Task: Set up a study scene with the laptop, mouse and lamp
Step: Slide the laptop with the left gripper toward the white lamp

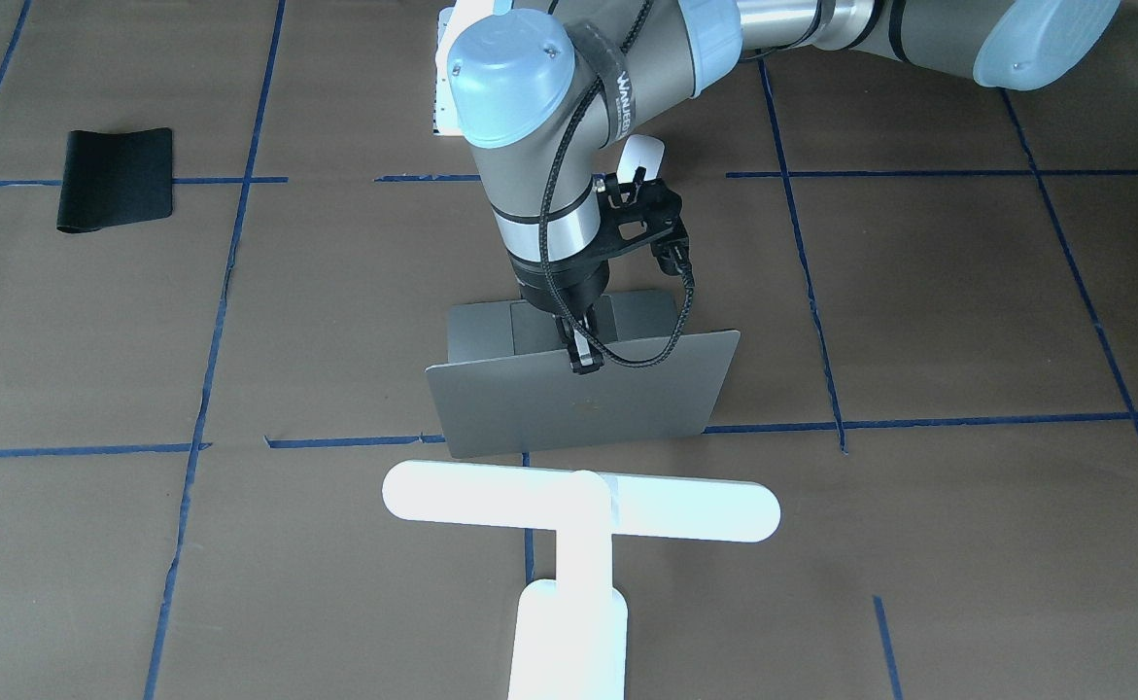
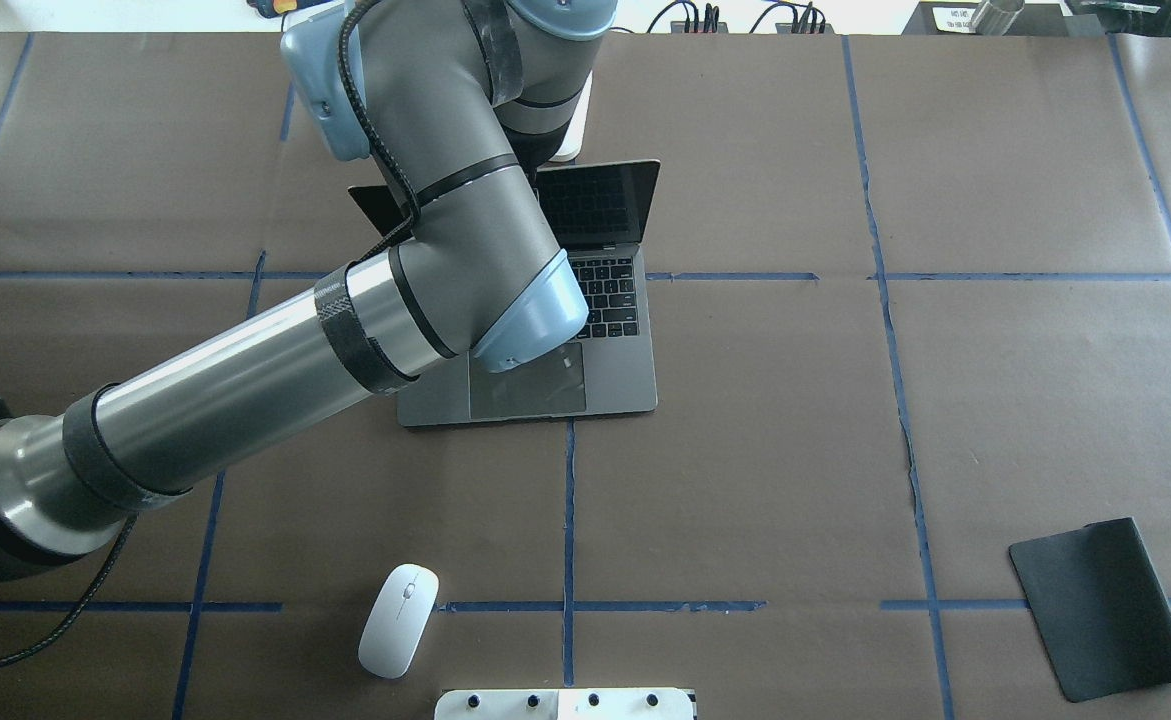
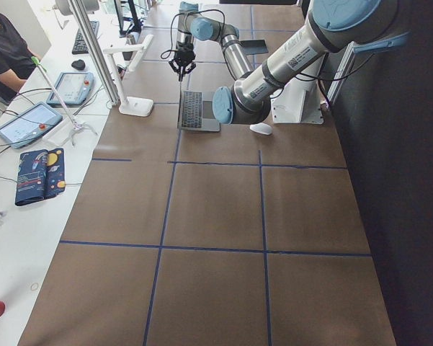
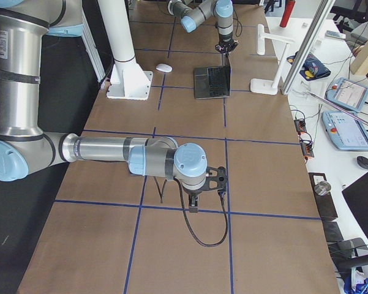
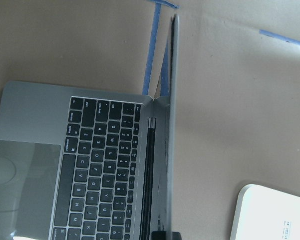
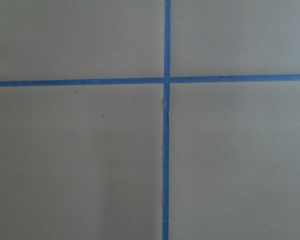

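Step likely opening laptop (image 1: 578, 399) lid: left gripper (image 1: 585, 360) pinched on lid top edge, screen near upright. Laptop near lamp (image 1: 578, 510), robot side; mouse (image 2: 399, 620) well apart from lamp, past laptop. Right gripper (image 4: 193, 207): empty; cannot tell if open or closed. Next probably: release lid, fetch mouse.

- We see a silver-grey laptop (image 2: 620, 380), black keys, white legends.
- Mouse (image 2: 398, 620), lamp (image 1: 578, 510): plain white.
- Mat (image 2: 1100, 605): black.
- Table (image 2: 1025, 380): brown; we note a blue tape (image 2: 568, 520) grid.
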